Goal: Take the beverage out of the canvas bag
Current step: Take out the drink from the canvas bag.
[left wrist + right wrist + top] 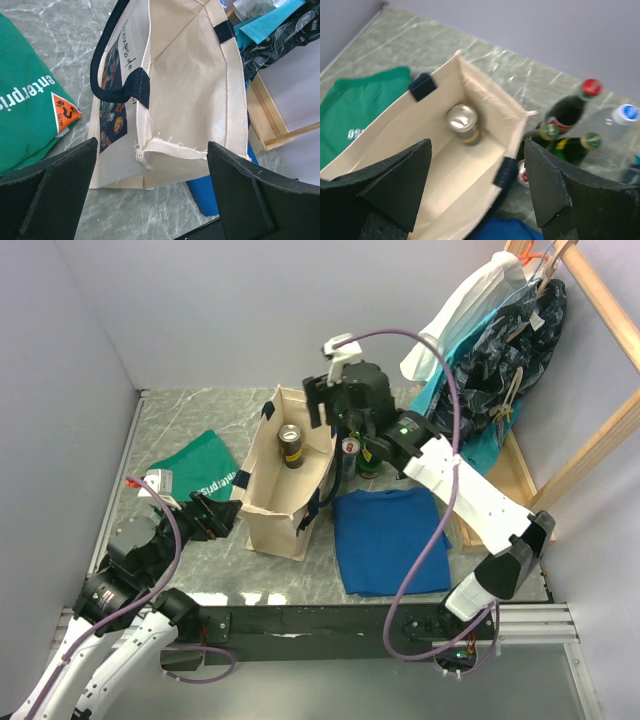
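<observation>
The cream canvas bag (285, 490) with navy handles stands open in the middle of the table. Inside it, near the far end, stands the beverage (291, 445), a dark can with a silver top, also seen from above in the right wrist view (463, 123). My right gripper (328, 405) hovers above the bag's far right corner, open, with nothing between its fingers (395, 185). My left gripper (215, 517) is beside the bag's near left side, open and empty, facing the bag's end wall (190, 90).
Several glass bottles (570, 112), a clear water bottle (620, 120) and a small can (351, 446) stand just right of the bag. A folded blue cloth (390, 535) lies right of it, a green cloth (200, 468) left. Clothes hang on a wooden rack (500, 340).
</observation>
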{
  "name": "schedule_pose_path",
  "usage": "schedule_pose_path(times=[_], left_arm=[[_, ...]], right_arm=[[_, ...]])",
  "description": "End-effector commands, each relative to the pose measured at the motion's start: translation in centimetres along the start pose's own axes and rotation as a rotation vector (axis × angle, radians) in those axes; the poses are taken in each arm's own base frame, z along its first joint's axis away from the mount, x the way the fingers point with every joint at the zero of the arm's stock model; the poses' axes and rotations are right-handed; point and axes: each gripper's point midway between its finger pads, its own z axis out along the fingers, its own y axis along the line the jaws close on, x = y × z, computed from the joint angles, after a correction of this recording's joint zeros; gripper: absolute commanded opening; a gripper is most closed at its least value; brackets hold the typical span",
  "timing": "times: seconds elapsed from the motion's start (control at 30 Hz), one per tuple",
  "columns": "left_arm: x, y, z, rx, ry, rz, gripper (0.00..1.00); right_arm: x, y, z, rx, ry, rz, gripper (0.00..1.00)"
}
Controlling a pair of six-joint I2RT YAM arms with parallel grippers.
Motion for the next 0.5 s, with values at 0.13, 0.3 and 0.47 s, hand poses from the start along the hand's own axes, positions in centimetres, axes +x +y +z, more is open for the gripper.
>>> schedule_pose_path(times=[0.13, 0.3, 0.47], left_arm=[[-1.0, -0.4, -0.1, 0.018, -0.042, 0.005, 0.96], [-0.4, 0.2, 0.5, -0.024, -0.011, 0.002, 0.96], [0.2, 1.3, 1.5, -0.093, 0.028, 0.003, 0.96]], right_arm=[[1.6, 4.1, 2.4, -0.123, 0.079, -0.024, 0.81], [2.8, 4.5, 3.8, -0.116, 0.119, -0.03, 0.81], [4.1, 4.8, 4.9, -0.117, 0.151, -0.033, 0.81]])
